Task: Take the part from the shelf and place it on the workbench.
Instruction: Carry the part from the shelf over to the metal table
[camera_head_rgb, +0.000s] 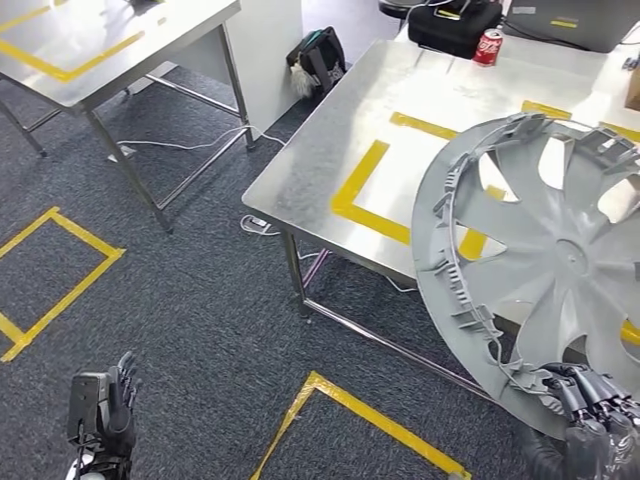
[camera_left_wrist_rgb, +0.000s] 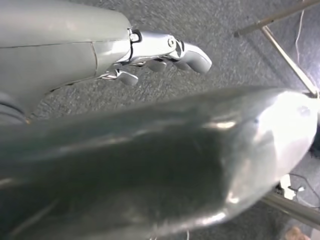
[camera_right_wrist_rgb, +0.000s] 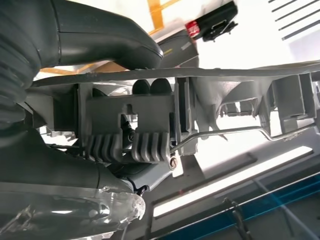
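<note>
Broadly, my largest item is the steel tabletop (camera_head_rgb: 332, 170) ahead of me, marked with yellow tape, and the part, a grey plastic wheel cover (camera_head_rgb: 543, 250), is held up tilted in front of it, its lower rim in my right hand (camera_head_rgb: 596, 410), not yet resting on the surface as far as I can judge. I assess the wheel cover as light for its span, a thin moulded disc with spokes and cut-outs, fairly stiff across the face but liable to flex and swing when held at one edge only. Its back carries small clips and a thin wire ring (camera_right_wrist_rgb: 226, 132), which I judge breakable if knocked on the table edge. The best hold appears to be the rim at a ribbed clip block, where the right wrist view shows my thumb and dark fingers (camera_right_wrist_rgb: 151, 86) clamped on either side of the rim. My left hand (camera_head_rgb: 113, 405) hangs low over the carpet, holding nothing, fingers loosely extended. The cover's right side is cut off by the frame edge, and it hides much of the taped placement zone. A red can (camera_head_rgb: 489, 46) stands at the far end beside a black case (camera_head_rgb: 453, 25).
</note>
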